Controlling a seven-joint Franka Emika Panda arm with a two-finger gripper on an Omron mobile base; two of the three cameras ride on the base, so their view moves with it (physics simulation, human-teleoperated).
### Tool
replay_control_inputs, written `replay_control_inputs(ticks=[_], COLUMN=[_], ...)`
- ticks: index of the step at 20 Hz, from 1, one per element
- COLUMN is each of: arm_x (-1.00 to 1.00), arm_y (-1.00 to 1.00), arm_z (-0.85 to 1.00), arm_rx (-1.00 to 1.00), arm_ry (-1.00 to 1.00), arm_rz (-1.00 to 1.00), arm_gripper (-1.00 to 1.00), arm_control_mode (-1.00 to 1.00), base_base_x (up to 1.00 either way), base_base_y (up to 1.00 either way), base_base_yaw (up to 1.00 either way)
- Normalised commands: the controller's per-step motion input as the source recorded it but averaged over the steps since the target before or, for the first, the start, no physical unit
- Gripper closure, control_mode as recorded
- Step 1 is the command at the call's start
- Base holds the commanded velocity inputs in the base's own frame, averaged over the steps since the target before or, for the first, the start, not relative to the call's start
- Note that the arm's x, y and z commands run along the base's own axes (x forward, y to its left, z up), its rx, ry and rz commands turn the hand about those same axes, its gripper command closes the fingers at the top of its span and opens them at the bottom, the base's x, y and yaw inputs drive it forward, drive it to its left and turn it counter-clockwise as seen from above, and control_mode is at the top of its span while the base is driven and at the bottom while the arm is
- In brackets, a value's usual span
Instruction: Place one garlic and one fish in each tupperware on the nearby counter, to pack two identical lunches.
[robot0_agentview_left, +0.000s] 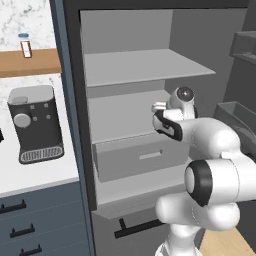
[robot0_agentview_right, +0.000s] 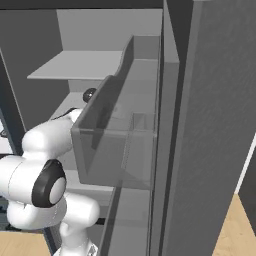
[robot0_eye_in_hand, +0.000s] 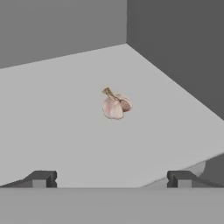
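A pinkish-white garlic (robot0_eye_in_hand: 116, 105) lies by itself on a pale grey shelf (robot0_eye_in_hand: 57, 113) inside an open cabinet, resting on its side with its stubby stem pointing up and away. Seen from the hand, it sits a little past the middle of the shelf board, well clear of the dark grey back wall and of the side wall that meets it at the corner. Nothing touches it.

The end effector (robot0_eye_in_hand: 111, 178) hangs in front of the garlic and short of it, its two dark fingertips (robot0_eye_in_hand: 41, 178) spread wide apart at the near edge of the shelf, with the bulb lying in line with the gap between them but well beyond it. They pinch nothing.

From the left base view, the white arm (robot0_agentview_left: 215, 165) reaches up from below and into the tall grey cabinet, its wrist level with the middle shelf. Above that there is another shelf (robot0_agentview_left: 145, 65), and below it a grey drawer (robot0_agentview_left: 137, 157) with a small flat handle. From the right base view, a translucent grey door bin (robot0_agentview_right: 120, 135) stands in front of the arm.

To the left of the cabinet runs the white marbled surface (robot0_agentview_left: 35, 172) above dark blue-grey drawers, carrying a dark coffee machine (robot0_agentview_left: 34, 122). A small bottle (robot0_agentview_left: 25, 45) stands on a wooden shelf (robot0_agentview_left: 30, 62) above it.
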Motion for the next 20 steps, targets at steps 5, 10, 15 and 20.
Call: replay_control_inputs(ticks=[5,10,15,20], arm_x=[0.46,0.39,0.38,0.40], arm_y=[-0.06,-0.03,-0.09,-0.13], arm_z=[-0.11,-0.24,-0.18,-0.15], arm_rx=[0.00,0.00,0.00,0.00], arm_ry=[0.00,0.00,0.00,0.00], arm_rz=[-0.01,-0.01,0.00,0.00], arm_gripper=[-1.00,-1.00,-1.00,-1.00], arm_control_mode=[-1.00,-1.00,-1.00,-1.00], base_base_x=[0.00,0.00,0.00,0.00], base_base_y=[0.00,0.00,0.00,0.00], base_base_yaw=[0.00,0.00,0.00,0.00])
